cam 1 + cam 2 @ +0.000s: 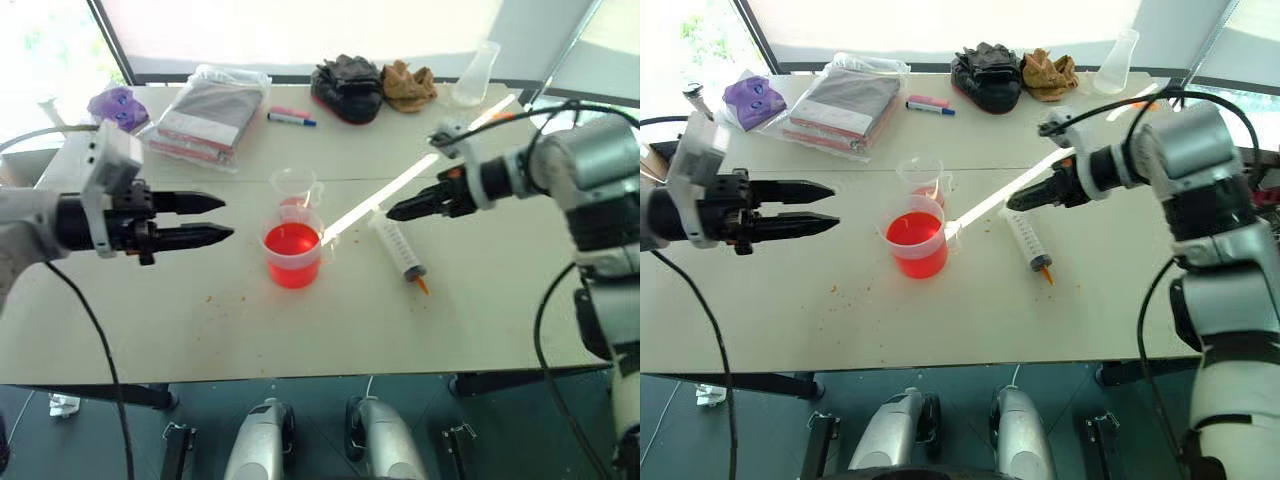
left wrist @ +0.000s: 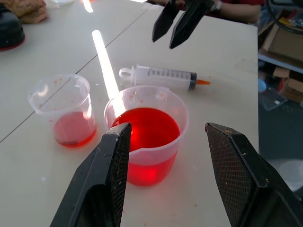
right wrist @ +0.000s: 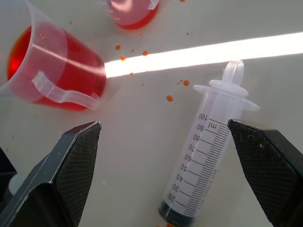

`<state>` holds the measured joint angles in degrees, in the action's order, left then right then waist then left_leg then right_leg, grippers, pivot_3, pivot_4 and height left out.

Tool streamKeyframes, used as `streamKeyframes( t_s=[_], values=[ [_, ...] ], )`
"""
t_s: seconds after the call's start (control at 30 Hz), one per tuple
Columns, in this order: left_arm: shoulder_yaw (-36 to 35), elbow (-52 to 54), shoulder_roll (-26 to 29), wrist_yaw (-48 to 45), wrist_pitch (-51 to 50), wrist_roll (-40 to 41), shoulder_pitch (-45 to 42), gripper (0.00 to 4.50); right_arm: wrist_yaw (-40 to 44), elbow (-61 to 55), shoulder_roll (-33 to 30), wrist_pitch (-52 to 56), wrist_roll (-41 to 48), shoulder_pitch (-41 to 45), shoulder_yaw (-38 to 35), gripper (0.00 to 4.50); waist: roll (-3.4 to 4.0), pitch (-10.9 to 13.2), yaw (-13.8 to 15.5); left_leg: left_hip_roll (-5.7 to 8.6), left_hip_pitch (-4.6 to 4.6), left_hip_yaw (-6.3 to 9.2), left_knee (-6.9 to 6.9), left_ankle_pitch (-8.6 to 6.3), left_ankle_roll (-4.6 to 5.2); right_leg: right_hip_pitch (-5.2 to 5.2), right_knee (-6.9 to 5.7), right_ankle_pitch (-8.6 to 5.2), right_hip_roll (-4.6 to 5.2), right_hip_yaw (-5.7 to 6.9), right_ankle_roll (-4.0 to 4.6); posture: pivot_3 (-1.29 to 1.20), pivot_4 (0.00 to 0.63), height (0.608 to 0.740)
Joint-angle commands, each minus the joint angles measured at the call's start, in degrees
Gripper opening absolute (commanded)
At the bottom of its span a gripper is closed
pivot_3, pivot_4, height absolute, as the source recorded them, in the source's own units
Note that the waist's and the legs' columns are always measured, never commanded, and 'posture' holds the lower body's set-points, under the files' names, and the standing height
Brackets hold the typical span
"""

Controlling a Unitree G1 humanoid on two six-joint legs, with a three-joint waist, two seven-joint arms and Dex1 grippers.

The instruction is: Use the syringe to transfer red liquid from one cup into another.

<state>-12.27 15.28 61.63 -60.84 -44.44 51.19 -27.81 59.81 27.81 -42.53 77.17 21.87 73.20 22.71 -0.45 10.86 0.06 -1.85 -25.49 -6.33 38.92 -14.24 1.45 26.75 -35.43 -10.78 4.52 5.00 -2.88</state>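
we see the syringe point(image 1: 399, 247) lying flat on the pale counter point(image 1: 480, 320), its orange tip toward the near edge and its white plunger end toward the far side, pushed in. it rests just to the right of the larger cup point(image 1: 294, 253), apart from it. that wide cup holds the red liquid point(image 1: 292, 242), filled to roughly half, with its handle on the side facing the syringe. the smaller cup point(image 1: 293, 188) stands just behind the larger one, very near it, with only a thin reddish layer at its bottom. small orange-red drops speckle the counter around the cups, and a bright strip of sunlight runs across the surface between the cups and the syringe.

our right end effector point(image 1: 392, 213) hangs above the plunger end of the syringe, pointing down and toward the cups; its two fingers stand wide apart and hold nothing, and in the right wrist view the syringe barrel lies between them below, untouched. our left end effector point(image 1: 222, 219) hovers to the left of the larger cup, pointing toward it roughly level, fingers spread apart and empty.

along the far side of the counter lie a purple object point(image 1: 118, 105), a plastic-wrapped packet point(image 1: 205, 115), a blue-capped marker point(image 1: 291, 118), a dark glove point(image 1: 347, 87), a brown cloth point(image 1: 408, 84) and a clear flask point(image 1: 476, 75).
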Motion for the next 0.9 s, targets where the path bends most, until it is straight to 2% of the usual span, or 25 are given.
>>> streamKeyframes(
  t_s=[0.03,0.13,0.27,0.53,0.63,0.77,0.8,0.9],
  values=[
    [-2.1,2.8,-2.5,2.8,0.5,0.1,1.0,2.58,-0.2,14.8,4.0,-7.3,-7.4,5.1,4.1,4.49,-0.01,0.0,0.0,0.0,0.01,0.0,0.03,0.0,0.0,-0.02,0.0,0.01,0.0,0.0,-0.03,0.0,0.15,0.74],
    [-3.7,5.5,-4.0,4.6,0.6,-0.3,4.6,2.58,2.8,23.7,7.7,-14.6,-12.3,6.9,7.6,4.49,-0.02,0.0,-0.1,0.01,-0.01,0.01,0.06,0.0,0.0,-0.04,0.0,0.01,0.03,-0.01,-0.08,0.0,0.15,0.74],
    [-5.9,8.0,-5.7,7.5,0.6,0.0,8.2,2.58,4.8,33.3,13.4,-19.0,-17.2,9.1,8.6,4.49,-0.02,0.0,-0.9,0.01,0.0,0.02,0.08,0.01,0.0,-0.04,-0.02,0.09,0.03,-0.01,-0.24,0.0,0.15,0.74],
    [-7.6,13.7,-9.4,12.8,0.7,-0.4,14.2,2.58,5.0,43.7,21.5,-25.2,-24.5,9.5,7.3,4.49,-0.04,0.0,-1.2,-0.02,0.12,0.06,0.11,0.03,-0.05,-0.05,-0.33,0.11,0.01,-0.02,-0.27,0.0,0.15,0.74],
    [-8.0,15.7,-10.9,14.9,1.0,-0.7,16.6,2.58,4.2,45.4,23.2,-27.2,-28.1,7.7,7.8,3.58,-0.08,-0.1,-1.2,-0.02,0.23,0.09,0.14,0.03,-0.07,-0.13,-0.38,0.1,0.02,-0.02,-0.26,0.0,0.15,0.74],
    [-9.2,18.3,-12.7,17.4,1.1,-0.5,20.1,2.58,3.0,47.0,23.9,-28.0,-30.5,6.4,6.3,1.73,-0.14,-0.1,-1.3,-0.03,0.41,0.11,0.15,0.04,-0.11,-0.27,-0.46,0.09,0.02,-0.03,-0.24,0.0,0.15,0.74],
    [-9.5,18.6,-13.0,18.1,1.1,-0.4,20.6,2.58,2.9,47.2,24.0,-28.1,-30.9,6.3,5.8,1.5,-0.18,-0.2,-1.3,-0.03,0.5,0.12,0.14,0.04,-0.11,-0.36,-0.47,0.08,0.02,-0.03,-0.24,0.0,0.15,0.74],
    [-9.9,19.1,-13.6,19.4,1.2,-0.3,21.4,2.58,3.0,47.6,24.4,-27.0,-31.7,6.5,4.1,1.49,-0.24,-0.2,-1.2,-0.04,0.62,0.14,0.14,0.04,-0.11,-0.47,-0.5,0.01,0.01,-0.03,-0.1,0.0,0.15,0.74]
  ],
)
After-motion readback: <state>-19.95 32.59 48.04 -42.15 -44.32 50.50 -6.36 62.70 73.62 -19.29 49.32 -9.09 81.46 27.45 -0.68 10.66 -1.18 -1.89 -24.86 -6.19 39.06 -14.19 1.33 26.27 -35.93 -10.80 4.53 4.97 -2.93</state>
